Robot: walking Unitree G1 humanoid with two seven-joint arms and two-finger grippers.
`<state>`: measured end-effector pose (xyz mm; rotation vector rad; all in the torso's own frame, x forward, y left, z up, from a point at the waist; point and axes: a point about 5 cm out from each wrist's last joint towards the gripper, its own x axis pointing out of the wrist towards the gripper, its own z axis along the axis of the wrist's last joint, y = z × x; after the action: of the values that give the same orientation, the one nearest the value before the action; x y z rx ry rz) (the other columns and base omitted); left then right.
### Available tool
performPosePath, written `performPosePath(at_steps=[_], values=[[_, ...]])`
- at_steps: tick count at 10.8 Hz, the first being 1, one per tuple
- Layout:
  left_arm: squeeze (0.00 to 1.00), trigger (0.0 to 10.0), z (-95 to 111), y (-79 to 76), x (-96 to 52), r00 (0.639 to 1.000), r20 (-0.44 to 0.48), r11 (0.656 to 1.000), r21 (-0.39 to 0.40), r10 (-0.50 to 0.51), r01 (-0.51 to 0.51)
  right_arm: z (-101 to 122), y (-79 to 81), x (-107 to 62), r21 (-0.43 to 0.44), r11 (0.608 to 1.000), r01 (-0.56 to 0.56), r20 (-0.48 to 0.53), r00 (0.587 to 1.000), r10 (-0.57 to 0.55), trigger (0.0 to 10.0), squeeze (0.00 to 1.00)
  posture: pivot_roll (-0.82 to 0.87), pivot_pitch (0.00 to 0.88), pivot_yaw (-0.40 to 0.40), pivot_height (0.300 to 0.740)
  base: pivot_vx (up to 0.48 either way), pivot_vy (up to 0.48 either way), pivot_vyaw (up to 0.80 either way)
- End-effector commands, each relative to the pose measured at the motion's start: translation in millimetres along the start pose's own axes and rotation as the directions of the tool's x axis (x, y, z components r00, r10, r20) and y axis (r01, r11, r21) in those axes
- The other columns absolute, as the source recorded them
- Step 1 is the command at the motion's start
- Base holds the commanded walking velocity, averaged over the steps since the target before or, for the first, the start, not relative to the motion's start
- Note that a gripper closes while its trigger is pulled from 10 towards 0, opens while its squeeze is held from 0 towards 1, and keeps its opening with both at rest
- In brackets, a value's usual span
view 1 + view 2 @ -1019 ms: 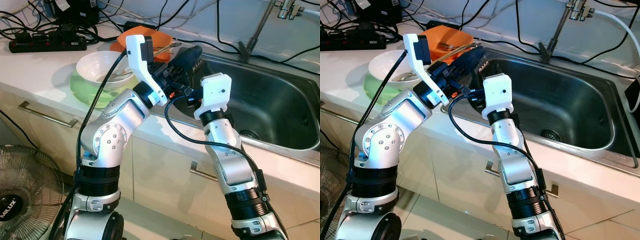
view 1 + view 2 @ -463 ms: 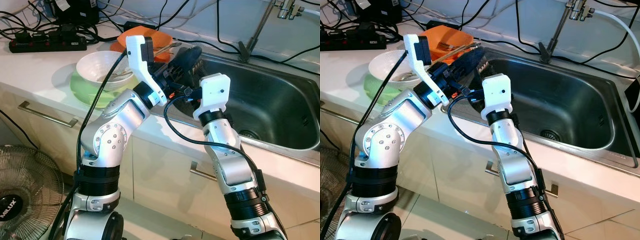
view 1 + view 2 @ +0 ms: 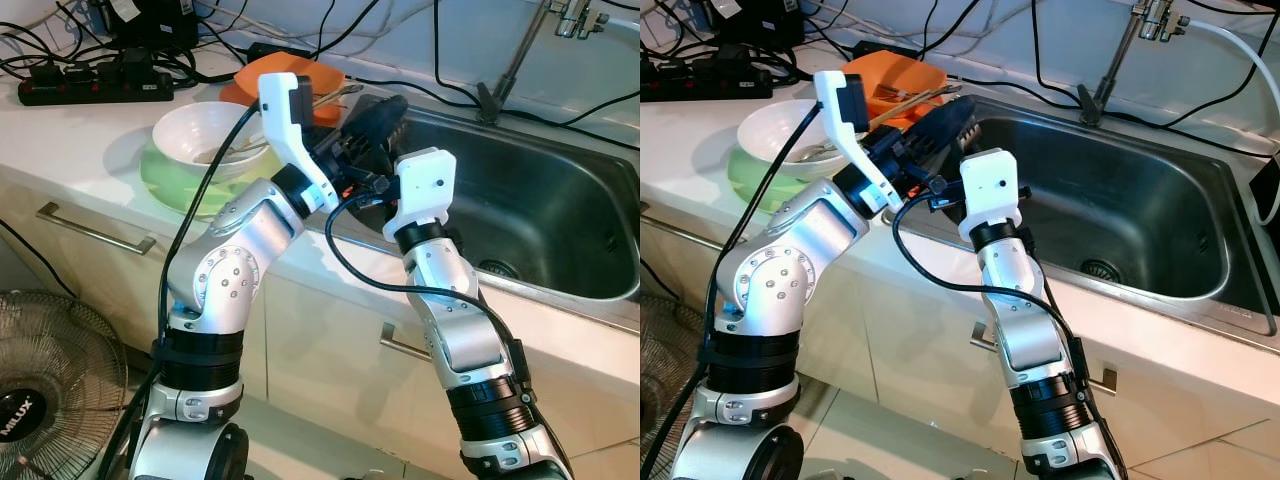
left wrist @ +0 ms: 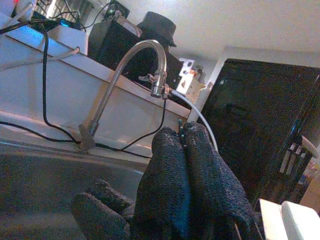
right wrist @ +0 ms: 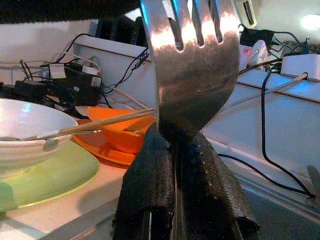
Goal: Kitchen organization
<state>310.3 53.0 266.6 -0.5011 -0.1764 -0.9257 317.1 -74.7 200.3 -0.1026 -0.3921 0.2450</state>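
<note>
A fork (image 5: 192, 65) is gripped by its neck in the right hand (image 5: 182, 165), tines up, fingers clenched tight on it. It is being held at the sink's (image 3: 560, 215) near-left corner, likely so it can be dropped into the basin or passed across. The left hand (image 4: 187, 170) is pressed shut on the fork's tine end, fingers together, poised over the sink's left rim just beside the right hand and pointing toward the tap (image 4: 145, 55). Back on the desk (image 3: 70, 130), chopsticks (image 5: 95, 127) are left lying across the orange dish (image 5: 120, 135), beside a white bowl (image 3: 205, 135) on a green plate (image 3: 175, 185).
</note>
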Motion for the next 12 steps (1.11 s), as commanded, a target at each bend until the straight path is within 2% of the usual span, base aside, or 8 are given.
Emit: performPosePath(at_steps=[1, 2, 5, 6, 7, 10, 11, 12], values=[[0.71, 10.0, 1.3, 0.6, 1.3, 1.0, 0.001, 1.0, 0.016, 0.011, -0.011, 0.6, -8.1, 0.6, 0.021, 0.999, 0.036, -0.006, 0.999, -0.035, 0.0, 0.0, -0.08, 0.041, -0.062, 0.74, 0.0, 0.0, 0.0], [1.0, 10.0, 1.4, 2.1, 1.1, 1.0, 0.005, 1.0, 0.012, 0.022, -0.022, 0.3, -8.4, 0.5, 0.023, 0.999, 0.038, -0.008, 0.999, -0.038, 0.0, 0.0, -0.08, 0.043, -0.063, 0.74, 0.0, 0.0, 0.0], [1.0, 10.0, 6.0, 5.3, 0.0, 0.999, 0.031, 0.999, 0.006, 0.041, -0.042, -0.8, -9.8, 0.4, 0.025, 0.999, 0.044, -0.014, 0.999, -0.043, 0.0, 0.0, -0.08, 0.045, -0.064, 0.74, 0.0, 0.0, 0.0], [0.97, 10.0, 10.6, 6.9, -0.7, 0.997, 0.059, 0.999, 0.001, 0.052, -0.053, -1.7, -10.7, 0.4, 0.025, 0.999, 0.045, -0.018, 0.999, -0.045, 0.0, 0.0, -0.08, 0.048, -0.067, 0.74, 0.0, 0.0, 0.0], [0.0, 10.0, 16.7, 11.1, -3.8, 0.993, 0.091, 0.997, 0.0, 0.078, -0.078, -3.6, -12.1, 1.1, 0.017, 0.999, 0.046, -0.027, 0.999, -0.046, 0.0, 0.0, -0.08, 0.048, -0.067, 0.74, 0.0, 0.0, 0.0], [0.0, 10.0, 20.5, 19.2, -15.4, 0.987, 0.099, 0.991, 0.025, 0.13, -0.133, -8.2, -25.2, 7.0, -0.002, 0.997, 0.076, -0.048, 0.996, -0.076, 0.0, 0.0, -0.07, 0.05, -0.078, 0.74, 0.0, 0.0, 0.0], [0.0, 10.0, 19.8, 24.2, -23.5, 0.984, 0.08, 0.984, 0.066, 0.161, -0.166, -9.7, -34.3, 12.1, -0.017, 0.995, 0.099, -0.062, 0.993, -0.1, 4.5, 0.0, -0.07, 0.05, -0.083, 0.74, 0.0, 0.0, 0.0], [0.0, 10.0, 7.9, 33.4, -38.9, 0.978, -0.019, 0.964, 0.174, 0.209, -0.202, -12.2, -51.1, 23.4, -0.042, 0.989, 0.141, -0.094, 0.985, -0.144, 10.0, 0.0, -0.06, 0.049, -0.089, 0.74, 0.0, 0.0, 0.0]])
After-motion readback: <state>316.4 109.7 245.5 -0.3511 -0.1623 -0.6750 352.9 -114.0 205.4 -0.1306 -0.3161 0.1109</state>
